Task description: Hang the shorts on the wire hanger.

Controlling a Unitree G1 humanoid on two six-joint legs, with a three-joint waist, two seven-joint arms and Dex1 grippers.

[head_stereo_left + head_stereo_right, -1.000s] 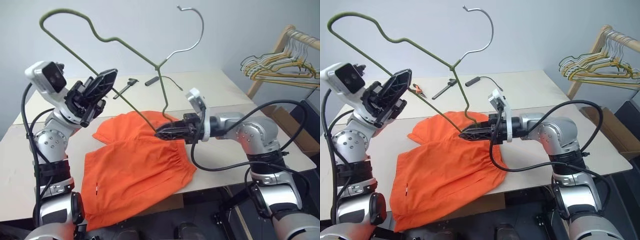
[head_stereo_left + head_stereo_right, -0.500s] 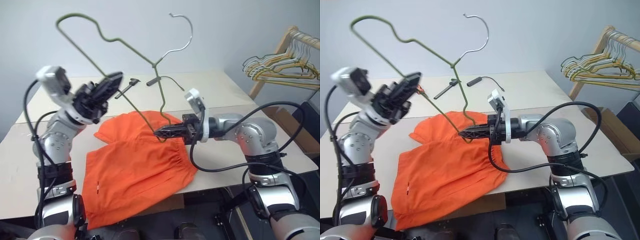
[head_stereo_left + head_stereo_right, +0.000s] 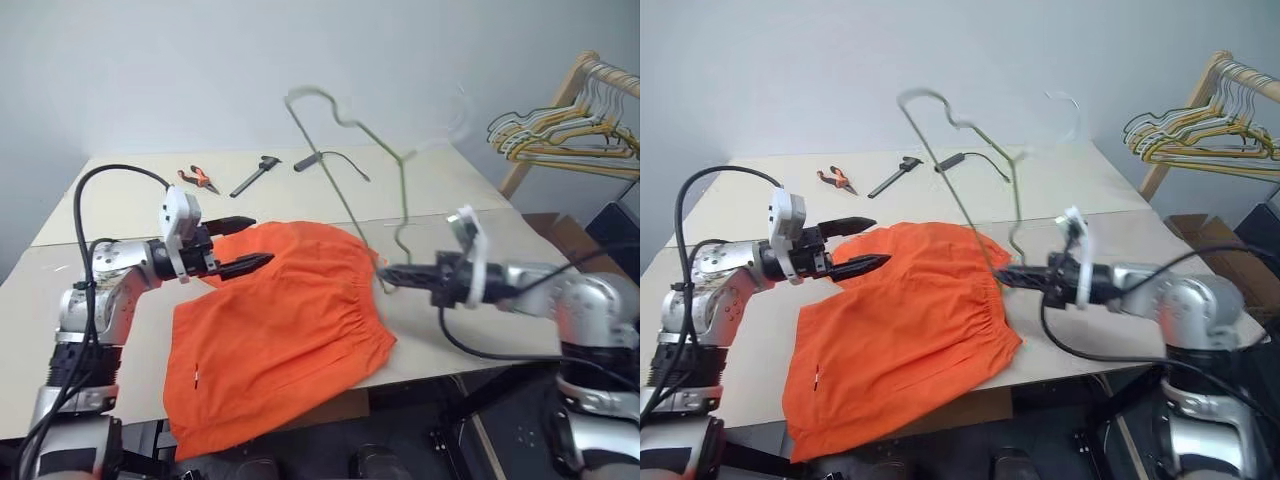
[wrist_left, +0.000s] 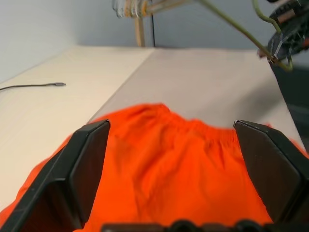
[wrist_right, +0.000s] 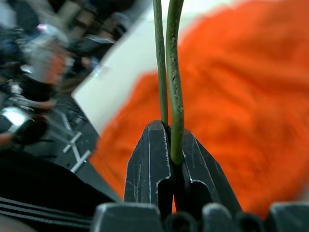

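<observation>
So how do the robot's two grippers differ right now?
The left gripper has its fingers spread wide and holds nothing; the right gripper is pinched shut on the wire hanger. The left one hovers over the orange shorts; the right one sits just off their edge, hanger standing up from it. Both have two black fingers.

The bright orange shorts (image 3: 280, 330) are matt woven cloth, softly creased, puckered along the gathered elastic waistband. The thin wire hanger (image 3: 350, 200) is metal with a dull olive-green coating, slightly rough where the right end effector (image 5: 171, 159) pinches it. Both end effectors' black fingers (image 4: 87, 169) look like smooth, matt plastic. The pale beige table (image 3: 120, 205) has a smooth, matt laminate-like top.
</observation>
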